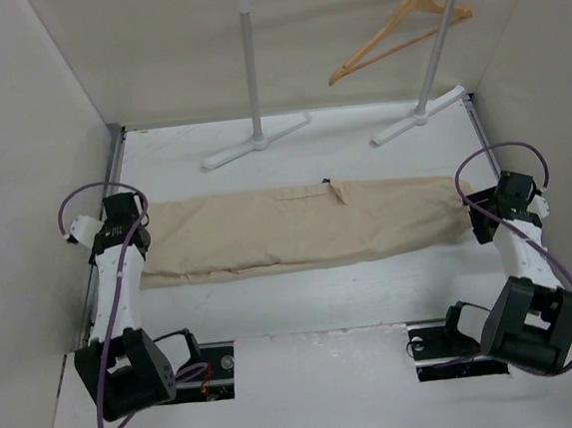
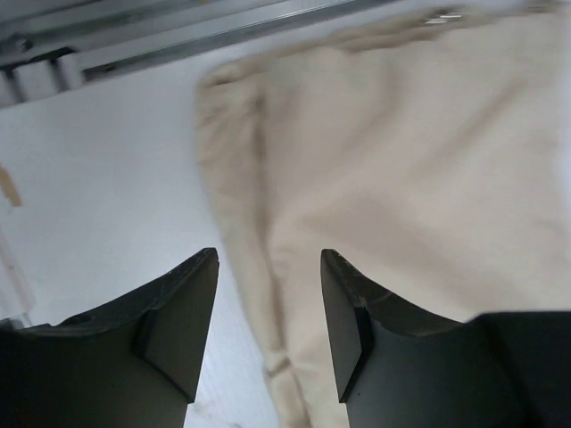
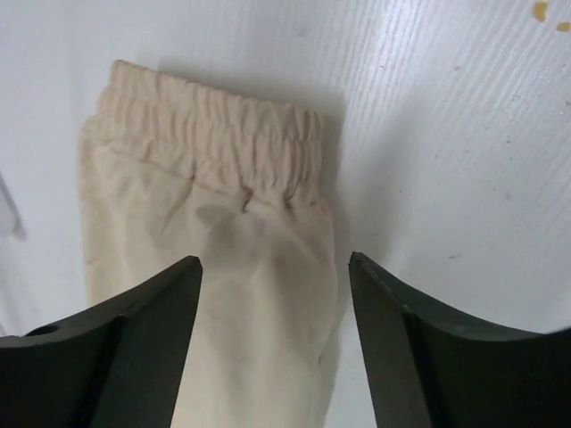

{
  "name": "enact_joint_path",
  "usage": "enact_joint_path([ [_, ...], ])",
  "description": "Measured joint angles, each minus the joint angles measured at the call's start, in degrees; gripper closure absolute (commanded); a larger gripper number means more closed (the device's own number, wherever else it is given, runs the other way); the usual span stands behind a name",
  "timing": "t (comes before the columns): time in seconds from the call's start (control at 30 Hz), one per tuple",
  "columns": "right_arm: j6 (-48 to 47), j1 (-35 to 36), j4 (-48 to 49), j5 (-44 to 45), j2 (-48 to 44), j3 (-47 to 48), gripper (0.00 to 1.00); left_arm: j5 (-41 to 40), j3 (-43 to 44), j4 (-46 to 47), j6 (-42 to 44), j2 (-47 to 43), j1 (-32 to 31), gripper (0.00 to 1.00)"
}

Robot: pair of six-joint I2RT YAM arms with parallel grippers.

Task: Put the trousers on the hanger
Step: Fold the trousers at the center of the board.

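The beige trousers (image 1: 307,228) lie flat and folded lengthways across the table, stretched from left to right. The wooden hanger (image 1: 395,32) hangs by its hook on the white clothes rail at the back right. My left gripper (image 1: 127,228) is open over the left end of the trousers (image 2: 401,160); cloth lies under the gap between its jaws. My right gripper (image 1: 486,211) is open over the right end, where the gathered elastic band (image 3: 214,134) shows. Neither gripper holds anything.
The white clothes rail stand (image 1: 254,77) has two posts with feet (image 1: 255,142) resting on the back of the table. White walls close in left, right and behind. A metal rail (image 2: 178,40) runs along the table's left edge.
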Motion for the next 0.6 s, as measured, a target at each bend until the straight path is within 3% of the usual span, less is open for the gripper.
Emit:
enact_joint_path([
  [0.17, -0.63, 0.00, -1.18, 0.57, -7.13, 0.92, 0.19, -1.01, 4.61, 1.95, -0.35, -3.72, -16.35, 0.54],
  [0.37, -2.23, -1.62, -0.48, 0.07, -5.05, 0.90, 0.16, 1.03, 4.74, 6.71, -4.44, 4.57, -41.07, 0.57],
  [0.5, -3.39, -2.34, 2.01, -3.08, 1.84, 0.61, 0.19, 3.48, 4.96, 12.61, -6.14, 12.20, -51.89, 0.69],
  [0.6, -4.09, -2.32, 4.15, -5.14, 5.95, 0.61, 0.20, 5.31, 4.96, 16.57, -6.86, 15.43, -56.02, 0.81],
])
